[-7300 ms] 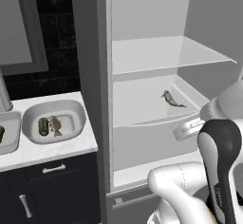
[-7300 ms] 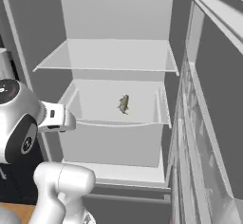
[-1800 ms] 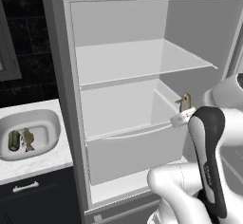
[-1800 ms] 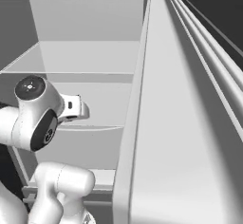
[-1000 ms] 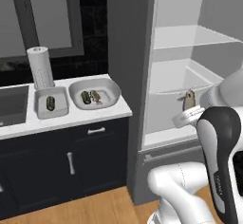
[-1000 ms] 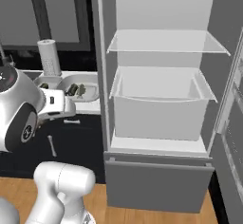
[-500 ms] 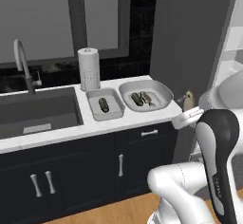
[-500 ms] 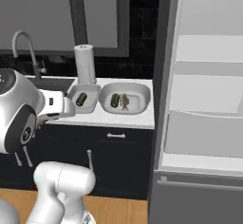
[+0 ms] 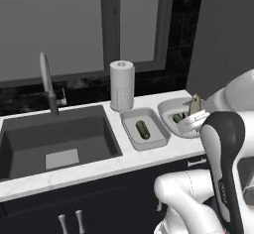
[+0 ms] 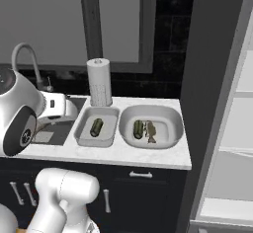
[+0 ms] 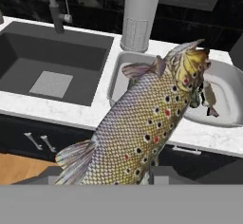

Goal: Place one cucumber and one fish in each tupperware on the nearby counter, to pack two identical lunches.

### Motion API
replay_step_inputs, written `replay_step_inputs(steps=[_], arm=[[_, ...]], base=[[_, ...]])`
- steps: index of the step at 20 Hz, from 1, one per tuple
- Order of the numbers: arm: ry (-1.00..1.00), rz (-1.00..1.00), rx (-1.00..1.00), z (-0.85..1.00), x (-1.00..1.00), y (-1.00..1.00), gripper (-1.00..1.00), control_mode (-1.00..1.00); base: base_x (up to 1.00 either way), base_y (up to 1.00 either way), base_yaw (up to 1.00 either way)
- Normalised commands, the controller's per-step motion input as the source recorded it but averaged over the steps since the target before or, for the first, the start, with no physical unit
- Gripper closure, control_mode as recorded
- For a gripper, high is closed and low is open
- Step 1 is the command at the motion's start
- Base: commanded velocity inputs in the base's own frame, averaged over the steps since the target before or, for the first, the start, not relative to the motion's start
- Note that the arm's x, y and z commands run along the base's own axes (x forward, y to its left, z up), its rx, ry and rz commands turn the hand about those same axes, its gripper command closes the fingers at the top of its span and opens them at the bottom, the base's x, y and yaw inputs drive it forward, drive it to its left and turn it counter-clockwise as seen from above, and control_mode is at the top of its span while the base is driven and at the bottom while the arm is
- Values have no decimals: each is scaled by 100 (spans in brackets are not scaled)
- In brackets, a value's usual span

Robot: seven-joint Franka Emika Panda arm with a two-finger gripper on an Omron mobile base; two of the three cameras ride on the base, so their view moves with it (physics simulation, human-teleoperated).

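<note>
- Far left I see the dark sink basin (image 9: 54, 144) with its faucet (image 9: 47, 82), sunk into the white marble surface (image 9: 99, 166)
- Next along, a paper towel roll (image 10: 99, 82) stands upright at the back of the surface, just behind the narrow tray
- The narrow rectangular tupperware (image 10: 81, 133) lies beside the sink and holds one cucumber (image 10: 96, 127), nothing else
- Touching its right edge, the wider rounded tupperware (image 10: 170, 128) holds a second cucumber (image 10: 138, 129) with a fish (image 10: 150, 131) beside it
- My claw (image 9: 194, 110) is closed tight on a spotted fish in hand (image 11: 142, 128), raised in front of the surface, not yet over the wider dish; in the hand view it crosses over the narrow tray
- Far right, the fridge (image 10: 232, 128) stands open
</note>
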Motion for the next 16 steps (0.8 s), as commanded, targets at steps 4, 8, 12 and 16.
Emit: replay_step_inputs(steps=[4,8,12,16], arm=[[0,0,0,0,0,0,100,100],[3,0,0,-3,19,0,100,-100],[26,2,-1,-49,86,0,100,-100],[17,11,-15,-98,79,11,100,-100]], base=[[97,13,0],[67,4,0],[0,0,0],[0,0,0]])
